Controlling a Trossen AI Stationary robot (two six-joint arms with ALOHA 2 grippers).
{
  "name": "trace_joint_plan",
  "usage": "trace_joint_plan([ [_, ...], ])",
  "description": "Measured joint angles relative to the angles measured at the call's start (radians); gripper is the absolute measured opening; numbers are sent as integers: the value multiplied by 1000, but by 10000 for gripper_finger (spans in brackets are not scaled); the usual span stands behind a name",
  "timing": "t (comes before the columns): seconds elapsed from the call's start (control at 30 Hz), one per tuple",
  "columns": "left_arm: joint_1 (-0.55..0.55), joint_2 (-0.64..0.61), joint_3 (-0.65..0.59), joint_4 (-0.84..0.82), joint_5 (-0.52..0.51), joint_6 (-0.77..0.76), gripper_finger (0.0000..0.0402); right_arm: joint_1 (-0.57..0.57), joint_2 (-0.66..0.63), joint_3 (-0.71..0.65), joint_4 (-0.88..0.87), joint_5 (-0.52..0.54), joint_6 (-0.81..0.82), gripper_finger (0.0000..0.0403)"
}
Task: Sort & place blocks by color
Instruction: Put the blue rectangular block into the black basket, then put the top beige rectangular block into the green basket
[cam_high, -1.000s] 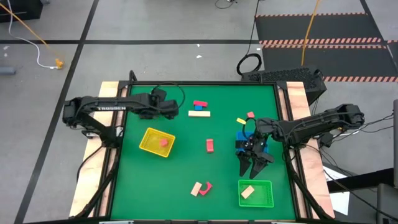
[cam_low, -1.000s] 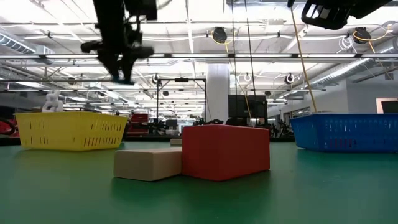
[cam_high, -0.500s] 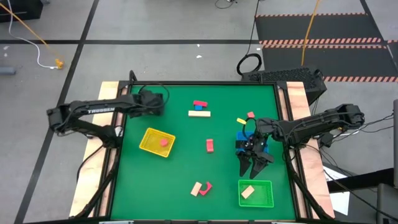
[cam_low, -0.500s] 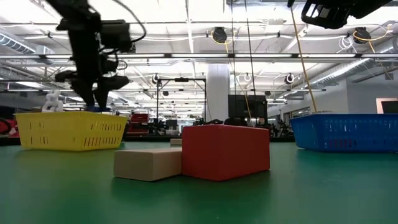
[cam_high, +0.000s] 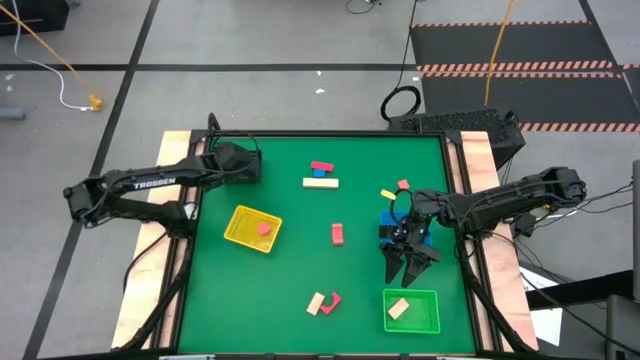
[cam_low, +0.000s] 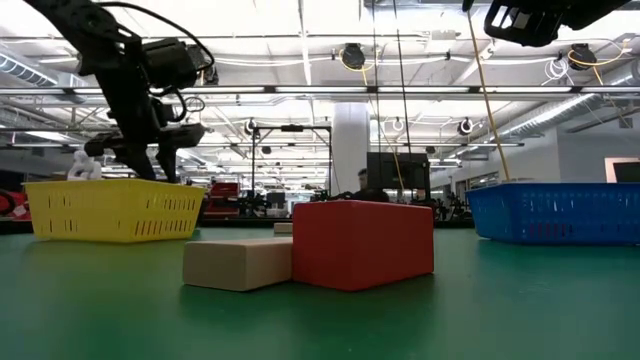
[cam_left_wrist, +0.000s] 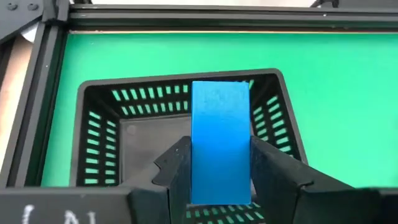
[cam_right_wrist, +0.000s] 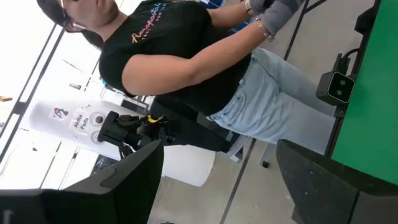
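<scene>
Left gripper (cam_left_wrist: 221, 180) is clamped on a blue block (cam_left_wrist: 220, 140), held upright over the black tray (cam_left_wrist: 93, 124) at the far-left corner of the table (cam_high: 300, 270). Right gripper (cam_high: 410, 262) hangs with its fingers spread, nothing in them, between the blue tray (cam_high: 388, 222) and the green tray (cam_high: 432, 322) on the right side.

Handling, my read: small rigid wooden pieces, light, no give, painted faces probably a bit slick. Pinch across the two flat long faces near the middle, as the left claw does now.

Count in the overhead view (some pieces touch, so approximate):
- red/pink: 5 – one in the yellow tray (cam_high: 240, 232), one far centre, one mid-table, one near centre, one small by the blue tray
- tan: 3 – far centre, near centre, one in the green tray
- yellow: 1 small, far right
- blue: 2 – one in the claw, one far centre
- trays: 4
</scene>
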Motion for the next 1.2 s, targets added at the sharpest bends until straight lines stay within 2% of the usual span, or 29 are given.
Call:
trace_joint_plan([
  [0.13,17,0,0,12,-4,-35,164,0,0,0,0,0,0,304],
  [0.3,32,-2,0,9,-3,-38,217,0,0,0,0,0,0,304],
  [0.43,20,-45,0,19,42,17,245,0,0,0,0,0,0,304],
  [0.63,-58,-149,0,30,72,169,250,0,0,0,0,0,0,304],
  [0.8,-123,-185,0,105,170,326,250,0,0,0,0,0,0,304],
  [1.0,-228,-145,0,277,239,447,250,0,0,0,0,0,0,304],
  [1.2,-351,-41,0,505,244,547,250,0,0,0,0,0,0,304],
])
